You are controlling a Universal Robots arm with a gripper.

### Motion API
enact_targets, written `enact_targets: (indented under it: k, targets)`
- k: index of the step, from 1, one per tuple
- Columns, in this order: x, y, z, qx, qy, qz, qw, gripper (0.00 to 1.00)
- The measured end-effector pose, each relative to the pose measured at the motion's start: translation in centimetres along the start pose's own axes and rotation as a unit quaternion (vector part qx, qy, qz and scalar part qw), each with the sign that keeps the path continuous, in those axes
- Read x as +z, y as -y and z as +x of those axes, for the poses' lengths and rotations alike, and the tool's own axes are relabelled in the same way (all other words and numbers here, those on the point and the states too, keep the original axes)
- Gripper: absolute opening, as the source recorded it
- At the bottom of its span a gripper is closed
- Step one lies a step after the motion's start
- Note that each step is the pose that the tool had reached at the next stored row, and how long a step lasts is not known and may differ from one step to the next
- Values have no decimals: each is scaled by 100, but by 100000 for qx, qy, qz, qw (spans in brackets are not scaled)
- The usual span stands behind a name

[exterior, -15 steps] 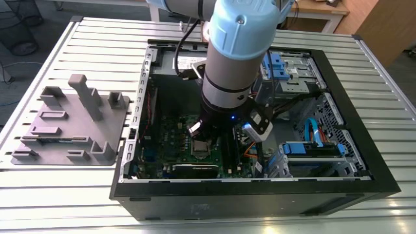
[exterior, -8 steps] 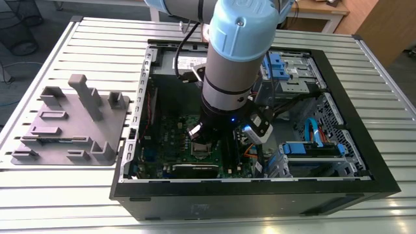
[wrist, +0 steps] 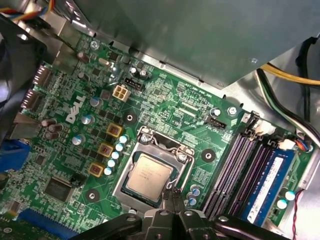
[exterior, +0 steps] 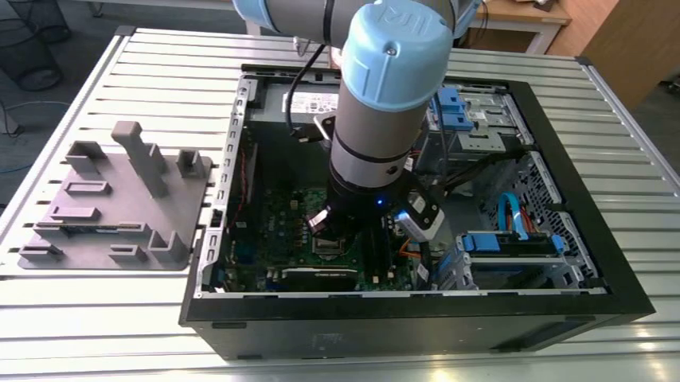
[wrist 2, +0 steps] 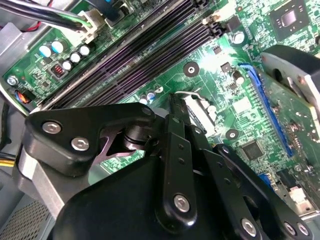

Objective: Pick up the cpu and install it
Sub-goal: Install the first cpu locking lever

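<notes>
A slatted metal worktable (exterior: pixel 127 56) carries an open black computer case (exterior: pixel 425 318) lying on its side, with a grey plastic holder tray (exterior: pixel 107 211) of upright blocks resting on the table to the exterior view's left of the case. Inside the case lies the green motherboard (exterior: pixel 282 211), with blue drive brackets (exterior: pixel 451 107) at the far side and a blue-edged drive bay (exterior: pixel 510 243) toward the exterior view's right. The robot arm (exterior: pixel 377 103), with its pale blue joint cap, reaches straight down into the case, its black wrist just above the board.

In the first wrist view the cpu (wrist: pixel 147 177), a small square chip with a pale silvery top, sits inside the metal-framed socket (wrist: pixel 187 157) on the motherboard, lying flat and square to the frame. The socket stands between a row of gold-coloured square components (wrist: pixel 105 150) and the dark memory slots (wrist: pixel 240 167). The gripper (wrist: pixel 172 196) hangs just above the near edge of the socket, its black fingertips drawn together with nothing between them, close to the chip but apart from it. In the second wrist view the gripper's black linkage (wrist 2: pixel 175 150) hovers over the board beside the long memory slots.
</notes>
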State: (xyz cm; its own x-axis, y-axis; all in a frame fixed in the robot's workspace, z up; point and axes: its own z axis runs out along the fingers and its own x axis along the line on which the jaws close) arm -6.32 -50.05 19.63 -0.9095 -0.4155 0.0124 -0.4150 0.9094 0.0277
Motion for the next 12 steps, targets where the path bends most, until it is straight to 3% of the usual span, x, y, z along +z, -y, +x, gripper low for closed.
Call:
enact_targets:
  k: [12]
  targets:
    - [69,25,-12,11,-9,7,100000,11]
